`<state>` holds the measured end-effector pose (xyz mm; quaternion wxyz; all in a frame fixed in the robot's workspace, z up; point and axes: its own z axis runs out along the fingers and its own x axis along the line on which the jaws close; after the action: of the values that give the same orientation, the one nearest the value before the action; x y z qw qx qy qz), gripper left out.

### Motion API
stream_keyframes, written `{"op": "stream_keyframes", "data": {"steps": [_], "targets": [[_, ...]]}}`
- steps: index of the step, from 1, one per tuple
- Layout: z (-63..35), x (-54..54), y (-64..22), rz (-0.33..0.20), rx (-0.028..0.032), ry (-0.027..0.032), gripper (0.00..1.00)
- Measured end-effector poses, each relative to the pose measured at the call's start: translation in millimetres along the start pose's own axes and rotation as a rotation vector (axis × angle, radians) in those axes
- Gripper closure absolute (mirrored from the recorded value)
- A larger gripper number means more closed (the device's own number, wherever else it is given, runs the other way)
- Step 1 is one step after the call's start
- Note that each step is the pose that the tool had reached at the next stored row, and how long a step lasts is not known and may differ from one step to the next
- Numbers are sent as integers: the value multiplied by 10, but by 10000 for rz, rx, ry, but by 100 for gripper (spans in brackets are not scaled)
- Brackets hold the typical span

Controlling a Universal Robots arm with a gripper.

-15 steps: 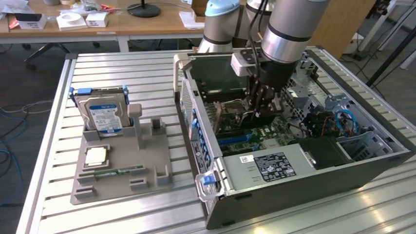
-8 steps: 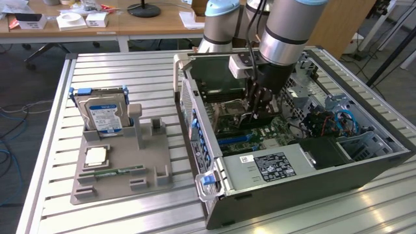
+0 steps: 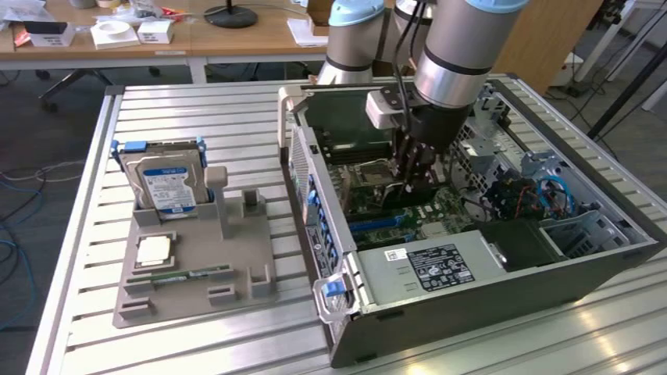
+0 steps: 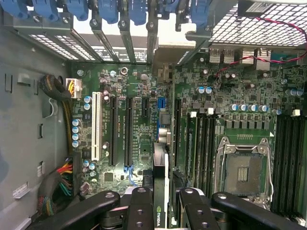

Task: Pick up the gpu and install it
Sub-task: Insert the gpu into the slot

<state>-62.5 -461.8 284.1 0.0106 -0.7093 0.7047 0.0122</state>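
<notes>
Setup: slatted tabletop (image 3: 208, 101). An open case (image 3: 501, 305) lies on its side at the exterior view's right. A grey holder (image 3: 187, 273) at that view's left carries a hard drive (image 3: 167, 183) standing upright.

Step in hand: install phase, judged from the layout. The gpu (image 4: 160, 163) is off the tabletop and inside the case, carried above the motherboard (image 4: 144, 86). It is not seated in anything yet.

End effector (image 4: 164, 191): closed narrow on the gpu. The wrist view shows the card edge-on, clamped between the two inner fingers (image 4: 140, 206), with its free edge facing the board.

Gpu position: it hangs over the board between the long black slots (image 4: 128, 129) and the CPU socket (image 4: 244, 172). In the wrist view it appears over the blue slot, which it partly hides. I cannot tell true alignment or height above the board from this angle.

What seating calls for (judgement): the card edge must be parallel to and directly over one long slot, with the bracket end toward the rear openings of the case. It then needs a straight, even press with no tilt, keeping clear of nearby capacitors and cables.

Arm (image 3: 458, 47) pose: it reaches in from the far side, with the last link near vertical and the wrist pointing straight down into the case.
</notes>
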Motion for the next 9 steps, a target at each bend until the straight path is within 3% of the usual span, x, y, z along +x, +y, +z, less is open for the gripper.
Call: {"op": "stream_keyframes", "data": {"steps": [9], "targets": [[24, 0, 18, 2, 5, -2, 74]]}}
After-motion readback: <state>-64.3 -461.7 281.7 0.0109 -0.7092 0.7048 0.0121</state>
